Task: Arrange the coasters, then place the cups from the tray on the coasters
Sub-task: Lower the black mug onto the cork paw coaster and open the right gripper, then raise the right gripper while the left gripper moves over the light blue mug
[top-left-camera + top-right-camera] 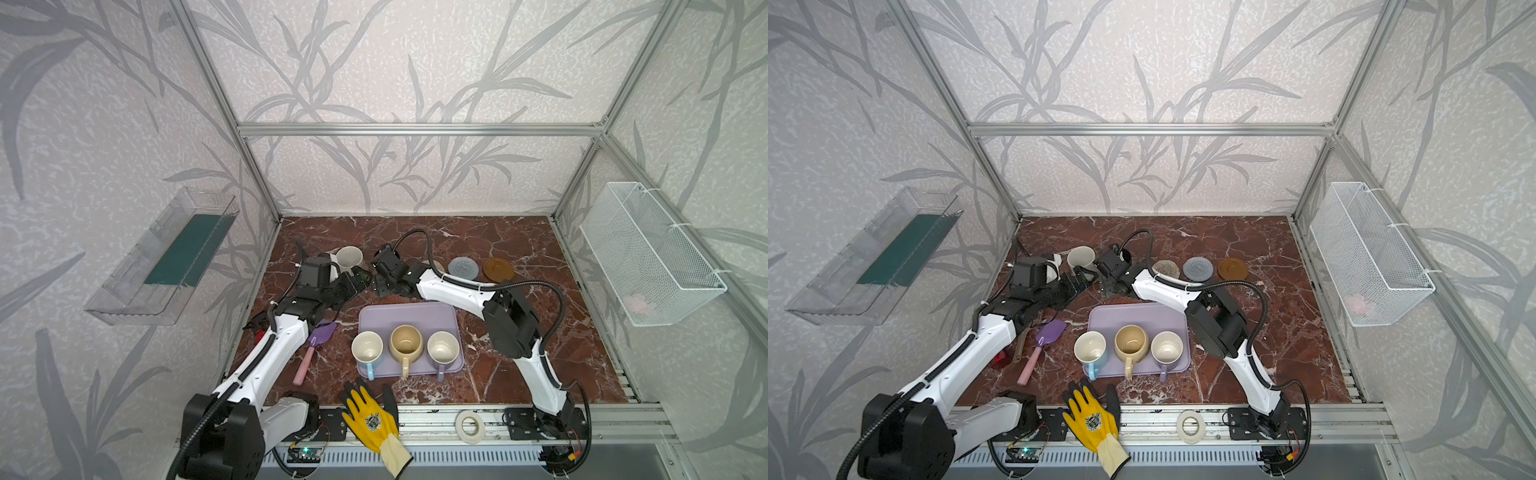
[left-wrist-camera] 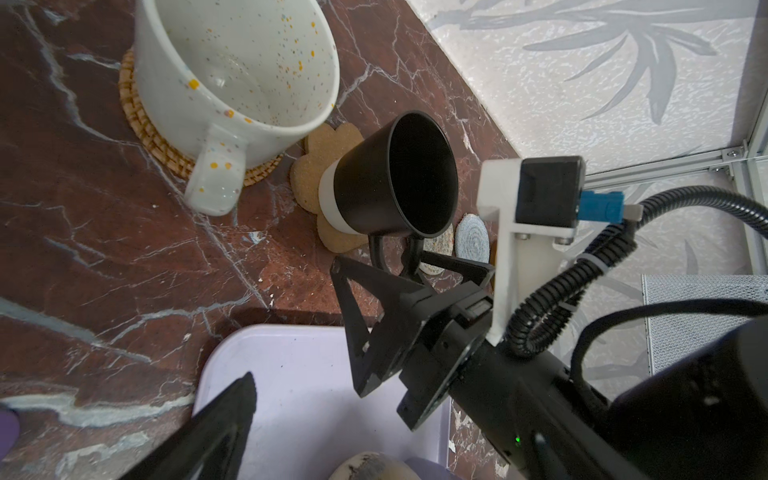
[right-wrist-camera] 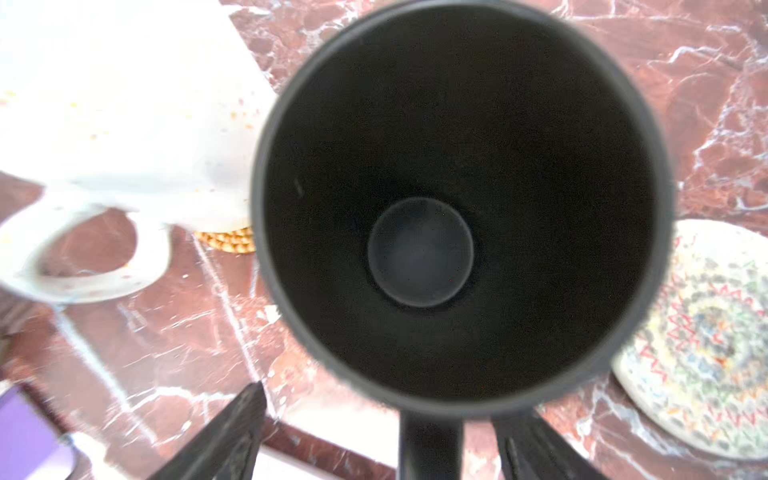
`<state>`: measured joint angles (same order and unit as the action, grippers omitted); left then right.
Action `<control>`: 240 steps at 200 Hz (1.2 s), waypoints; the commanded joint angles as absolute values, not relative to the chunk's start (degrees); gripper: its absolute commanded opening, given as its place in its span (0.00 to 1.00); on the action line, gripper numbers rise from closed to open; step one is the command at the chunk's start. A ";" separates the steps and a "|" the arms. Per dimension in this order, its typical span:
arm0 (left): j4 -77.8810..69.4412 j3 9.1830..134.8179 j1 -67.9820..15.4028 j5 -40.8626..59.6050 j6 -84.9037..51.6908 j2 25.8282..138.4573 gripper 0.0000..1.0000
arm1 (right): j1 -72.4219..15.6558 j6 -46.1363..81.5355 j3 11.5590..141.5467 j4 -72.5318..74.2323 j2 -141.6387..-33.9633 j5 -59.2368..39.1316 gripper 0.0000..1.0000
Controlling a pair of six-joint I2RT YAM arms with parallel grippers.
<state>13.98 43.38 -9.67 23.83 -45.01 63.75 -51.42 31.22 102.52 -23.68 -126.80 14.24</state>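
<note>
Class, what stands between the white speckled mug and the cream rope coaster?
The black mug, on the tan paw-shaped coaster, stands between the white mug and the rope coaster; both wrist views show it.

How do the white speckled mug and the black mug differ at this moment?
The white mug is wide and speckled; the black mug is narrower, tapered, white-banded at its base. The white mug sits on the orange rattan coaster, the black mug on the tan paw coaster. The right end effector stands open around the black mug's handle; the white mug's handle is free. Both are upright, empty, off the tray.
</note>
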 commanded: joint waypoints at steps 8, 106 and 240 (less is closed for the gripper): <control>18.54 45.53 -9.49 22.94 -43.24 60.43 0.98 | -51.08 33.76 102.39 -23.58 -124.27 12.33 0.83; 22.54 44.10 -9.50 22.84 -43.42 55.95 0.98 | -50.86 35.20 101.28 -20.82 -124.91 6.20 0.81; 38.09 46.94 -14.38 16.41 -37.85 53.60 0.98 | -51.06 34.15 96.86 -20.57 -118.13 8.38 0.83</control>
<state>30.96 44.21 -12.38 20.08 -40.53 55.57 -50.89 34.94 98.30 -19.75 -123.87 6.83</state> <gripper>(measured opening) 0.980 0.821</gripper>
